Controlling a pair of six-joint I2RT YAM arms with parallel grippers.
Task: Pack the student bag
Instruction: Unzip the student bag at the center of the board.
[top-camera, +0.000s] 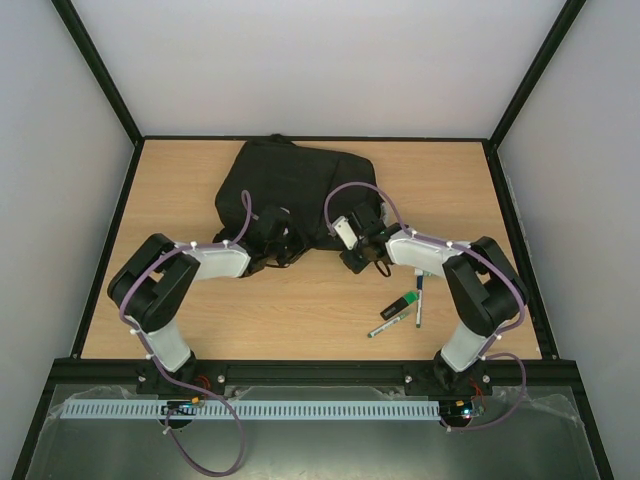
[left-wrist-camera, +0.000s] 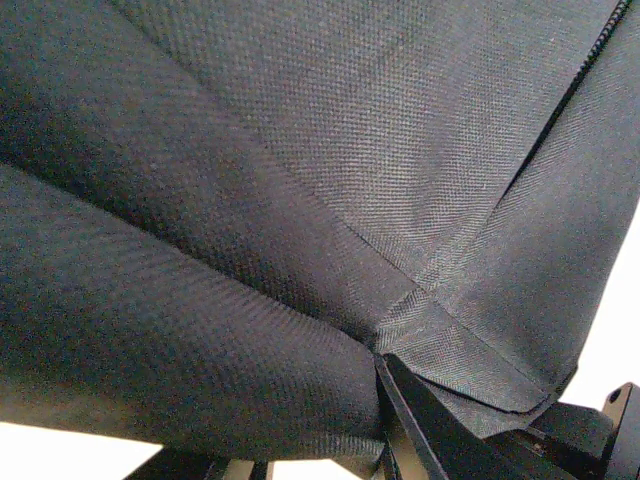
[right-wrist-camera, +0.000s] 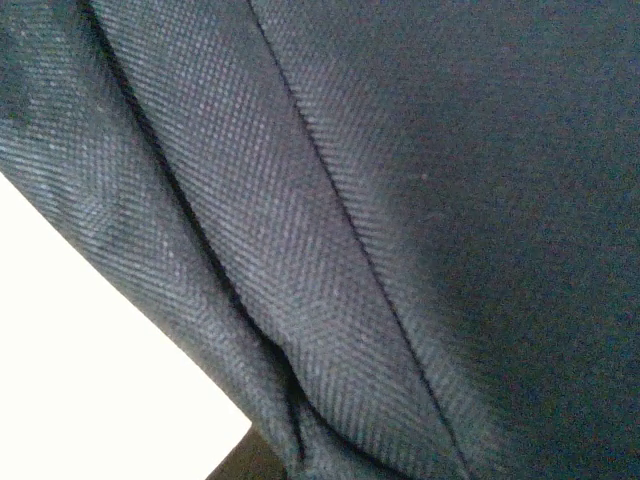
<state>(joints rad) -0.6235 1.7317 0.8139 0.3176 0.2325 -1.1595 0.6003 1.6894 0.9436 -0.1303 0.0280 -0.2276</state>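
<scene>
The student bag, a large black fabric backpack, lies at the back middle of the table. My left gripper is at the bag's near left edge. In the left wrist view black fabric fills the frame, and a fold of it is pinched against one dark finger. My right gripper is pressed against the bag's near right edge. In the right wrist view, bag cloth covers most of the frame, and the fingers are hidden behind it. I cannot see whether any cloth lies between them.
A green and black marker and two thin pens lie on the wooden table in front of the right arm. Black frame rails border the table on all sides.
</scene>
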